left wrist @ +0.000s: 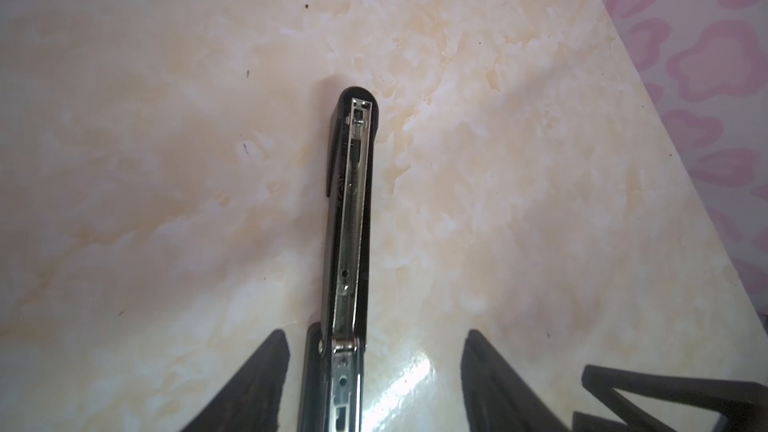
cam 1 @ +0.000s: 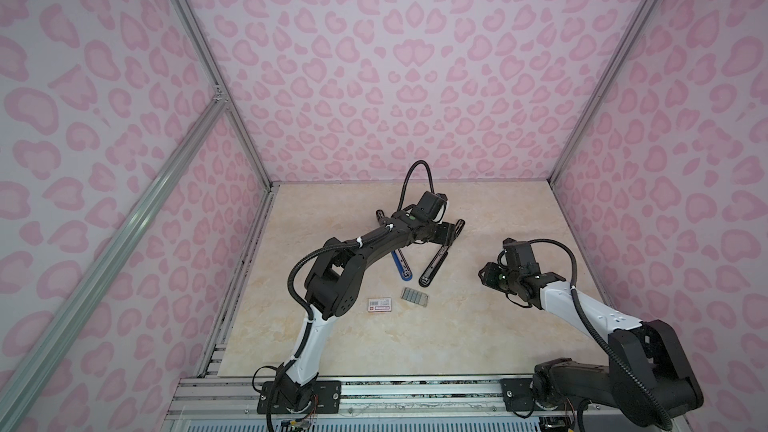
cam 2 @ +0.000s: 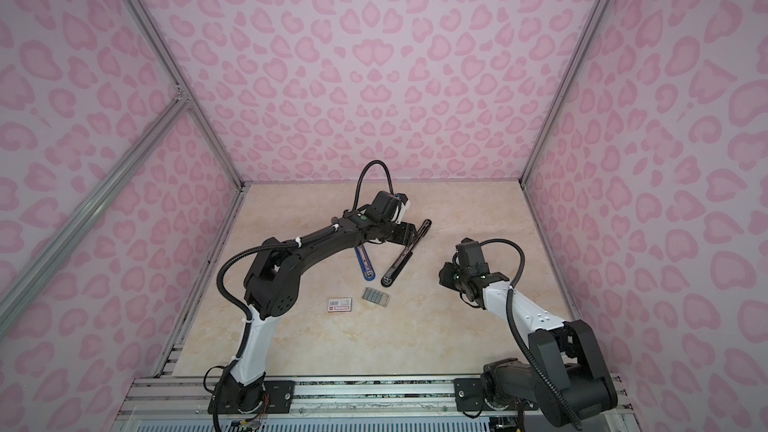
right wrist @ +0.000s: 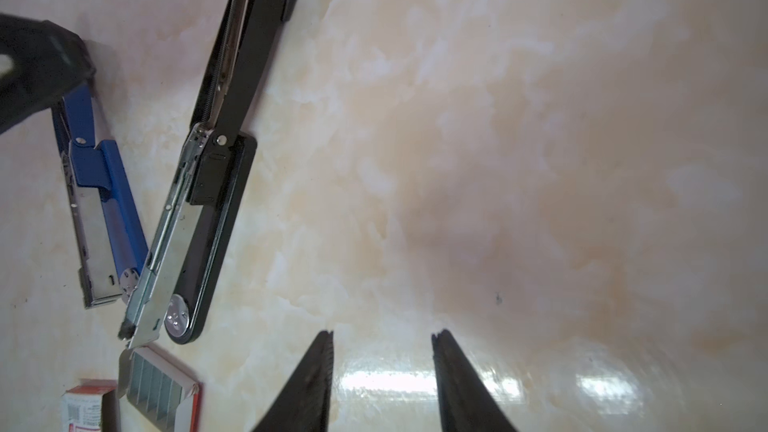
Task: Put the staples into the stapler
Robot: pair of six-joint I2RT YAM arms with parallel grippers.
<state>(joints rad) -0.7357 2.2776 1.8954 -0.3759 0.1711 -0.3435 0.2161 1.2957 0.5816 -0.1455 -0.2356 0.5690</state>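
Note:
A black stapler (cam 1: 434, 263) (cam 2: 397, 263) lies folded open on the marble table, with its silver staple channel (left wrist: 351, 209) facing up. My left gripper (left wrist: 375, 332) (cam 1: 446, 236) is open and straddles this stapler at its hinge. One of its fingers (left wrist: 266, 367) is close beside the stapler, without gripping it. A blue stapler (cam 1: 401, 265) (right wrist: 104, 209) lies open next to the black stapler (right wrist: 208, 209). The staples (cam 1: 413, 297) (cam 2: 376, 296) (right wrist: 153, 384) are grey strips side by side in an open tray, just past the staplers' ends. To the right, my right gripper (right wrist: 384, 332) (cam 1: 486, 278) is open and empty above bare table.
A small white-and-red barcoded box sleeve (cam 1: 380, 305) (cam 2: 339, 305) (right wrist: 83, 409) lies left of the staples. Pink patterned walls close the table (cam 1: 519, 209) on three sides. An aluminium rail (cam 1: 415, 384) runs along the front edge.

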